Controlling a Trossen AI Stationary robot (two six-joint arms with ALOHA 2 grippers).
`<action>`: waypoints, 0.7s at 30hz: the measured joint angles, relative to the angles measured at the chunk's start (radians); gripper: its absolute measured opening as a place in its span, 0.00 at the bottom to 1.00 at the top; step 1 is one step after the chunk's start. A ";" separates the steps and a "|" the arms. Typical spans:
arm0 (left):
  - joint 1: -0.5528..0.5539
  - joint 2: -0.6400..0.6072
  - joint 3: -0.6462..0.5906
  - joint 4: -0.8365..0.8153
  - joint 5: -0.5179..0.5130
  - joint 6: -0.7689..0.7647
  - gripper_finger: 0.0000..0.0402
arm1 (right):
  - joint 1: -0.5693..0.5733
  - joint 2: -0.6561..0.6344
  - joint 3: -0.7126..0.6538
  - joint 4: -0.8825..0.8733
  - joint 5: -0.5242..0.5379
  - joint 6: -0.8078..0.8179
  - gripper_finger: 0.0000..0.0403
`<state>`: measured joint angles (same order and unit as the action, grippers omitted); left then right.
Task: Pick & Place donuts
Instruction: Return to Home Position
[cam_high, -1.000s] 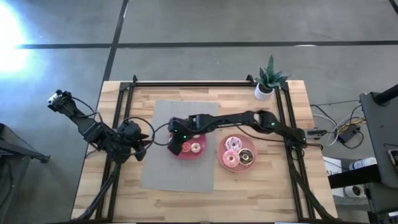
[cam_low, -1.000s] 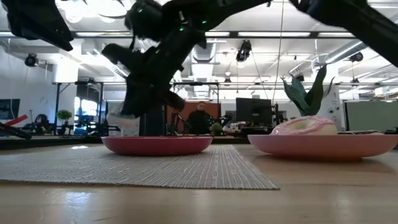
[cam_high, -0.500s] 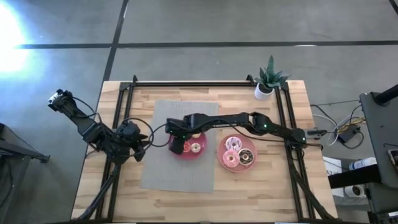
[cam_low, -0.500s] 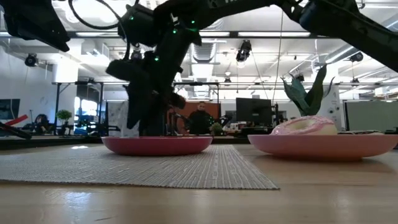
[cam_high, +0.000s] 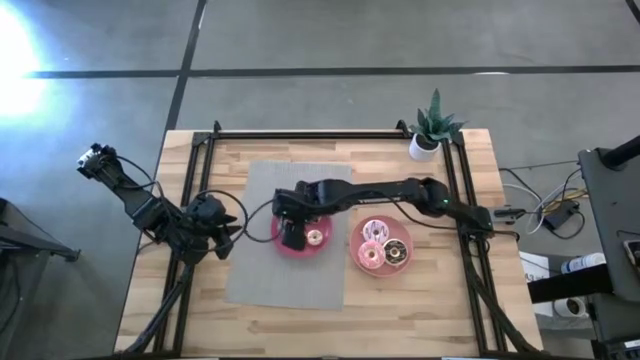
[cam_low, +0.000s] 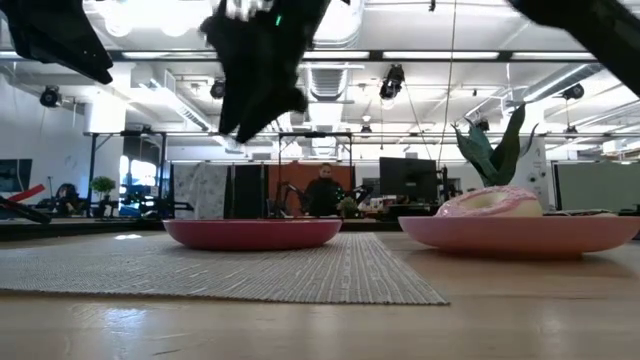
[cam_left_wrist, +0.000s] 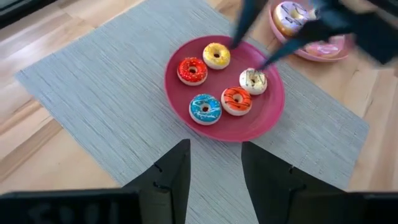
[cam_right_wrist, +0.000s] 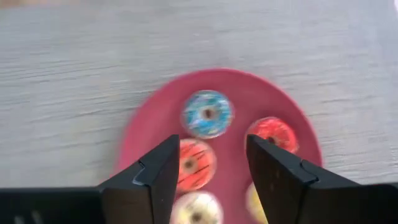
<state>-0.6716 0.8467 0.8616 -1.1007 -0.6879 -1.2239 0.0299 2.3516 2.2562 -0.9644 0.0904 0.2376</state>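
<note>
Five small donuts lie flat on the red plate (cam_left_wrist: 264, 121): yellow (cam_left_wrist: 216, 55), red (cam_left_wrist: 192, 70), blue (cam_left_wrist: 206, 108), orange (cam_left_wrist: 236, 101) and white sprinkled (cam_left_wrist: 253, 80). My right gripper (cam_high: 293, 234) hangs open above this plate (cam_right_wrist: 149, 124), clear of the donuts, with nothing between its fingers. The pink plate (cam_high: 356, 236) to its right carries three larger donuts: white-purple (cam_high: 376, 232), chocolate (cam_high: 397, 250) and pink (cam_high: 368, 257). My left gripper (cam_high: 228, 238) waits open at the mat's left edge, pointing at the red plate.
Both plates stand side by side; the red one is on a grey woven mat (cam_high: 270, 275), the pink one (cam_low: 520, 235) on bare wood. A potted plant (cam_high: 432, 130) stands at the far right corner. Black frame rails (cam_high: 310, 134) border the table. A person (cam_low: 322, 190) sits in the room beyond.
My right gripper has risen from just above the red plate's surface to well above the plate, shifting slightly toward the table's right. The donuts on the plate have stayed where they were.
</note>
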 joint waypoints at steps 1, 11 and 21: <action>0.000 0.000 0.000 0.001 -0.004 0.004 0.29 | 0.013 -0.023 -0.022 0.003 0.002 -0.002 0.44; 0.000 0.000 0.000 0.002 -0.039 0.024 0.29 | 0.173 -0.363 -0.569 0.136 0.168 0.236 0.40; 0.000 0.000 0.000 0.006 -0.011 -0.024 0.29 | 0.209 -0.796 -0.923 0.116 0.201 0.683 0.34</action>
<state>-0.6716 0.8463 0.8616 -1.0946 -0.6984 -1.2479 0.2386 1.5555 1.3329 -0.8483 0.2913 0.9208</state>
